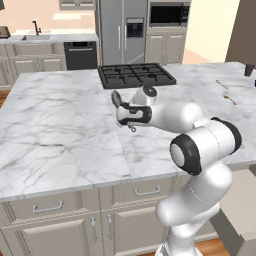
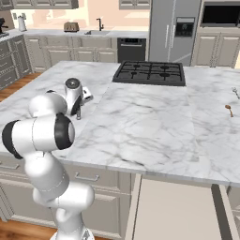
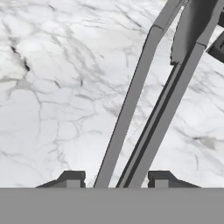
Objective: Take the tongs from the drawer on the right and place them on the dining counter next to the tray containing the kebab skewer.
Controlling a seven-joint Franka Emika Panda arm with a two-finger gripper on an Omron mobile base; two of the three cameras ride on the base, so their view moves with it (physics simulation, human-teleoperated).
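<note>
Step in hand: carry phase, by my reading; tongs [image 3: 144, 109] are out of the drawer [image 2: 173, 206], which stands open at the lower right of the right base view.
Gripper [image 3: 114, 177]: half open, fingers [image 3: 72, 177] set either side of the tongs' two arms; it appears to hold them.
Tongs, place: rising from bottom centre to upper right of the hand view, over marble; seen as a dark shape at the hand, centre of the left base view.
Dining counter [image 1: 60, 125]: white veined slab under the hand.
Hob [image 1: 135, 75]: upper centre, left base view.
Cutlery [image 2: 229, 109]: right edge, right base view.
Tray: whereabouts cannot be told.
Next move, judged: travel right along the counter to find the tray, then lower and release beside it.
</note>
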